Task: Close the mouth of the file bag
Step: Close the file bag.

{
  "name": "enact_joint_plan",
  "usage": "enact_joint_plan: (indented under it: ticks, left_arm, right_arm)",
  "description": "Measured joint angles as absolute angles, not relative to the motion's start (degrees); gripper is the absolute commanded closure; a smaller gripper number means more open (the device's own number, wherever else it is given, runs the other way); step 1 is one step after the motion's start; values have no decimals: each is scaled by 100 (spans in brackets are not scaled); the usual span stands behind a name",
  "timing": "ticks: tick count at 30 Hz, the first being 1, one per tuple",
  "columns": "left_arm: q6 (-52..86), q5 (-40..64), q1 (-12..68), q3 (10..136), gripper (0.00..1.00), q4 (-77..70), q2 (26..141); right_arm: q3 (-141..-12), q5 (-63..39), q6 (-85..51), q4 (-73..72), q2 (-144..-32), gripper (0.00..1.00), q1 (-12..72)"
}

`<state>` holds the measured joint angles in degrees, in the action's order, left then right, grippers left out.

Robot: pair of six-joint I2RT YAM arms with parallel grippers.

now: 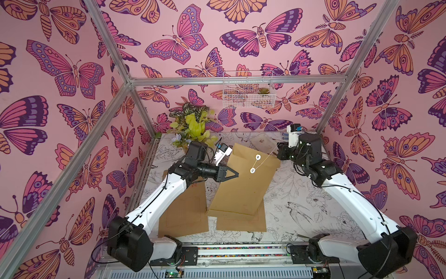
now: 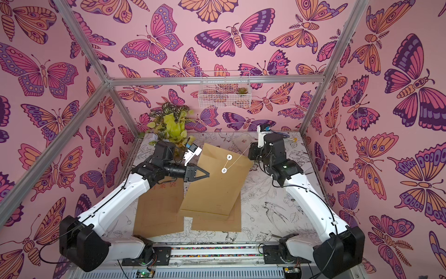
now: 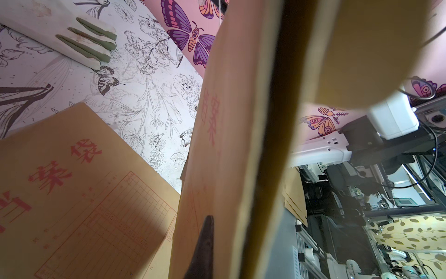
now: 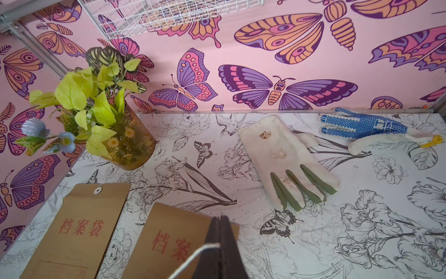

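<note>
The bag (image 1: 243, 190) tilts off the counter (image 1: 301, 193) mid-frame in a top view, its left edge clamped in the closed left gripper (image 1: 235, 174). The closed right gripper (image 4: 219, 218) pinches the string (image 1: 265, 159), taut from the discs (image 1: 258, 157). The flap looks folded; winding seems unfinished.

Twin overhead views, two wrist close-ups
</note>
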<state>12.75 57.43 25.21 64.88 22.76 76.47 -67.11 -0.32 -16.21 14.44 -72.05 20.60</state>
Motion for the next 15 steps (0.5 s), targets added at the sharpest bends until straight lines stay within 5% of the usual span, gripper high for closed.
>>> enact_joint_plan:
  ticks: [15]
  left_arm:
    - [1092,5701,2740,6407,100,2237,7994]
  right_arm:
    - [-7148,-311,-1535,1737,-7789,100,2071]
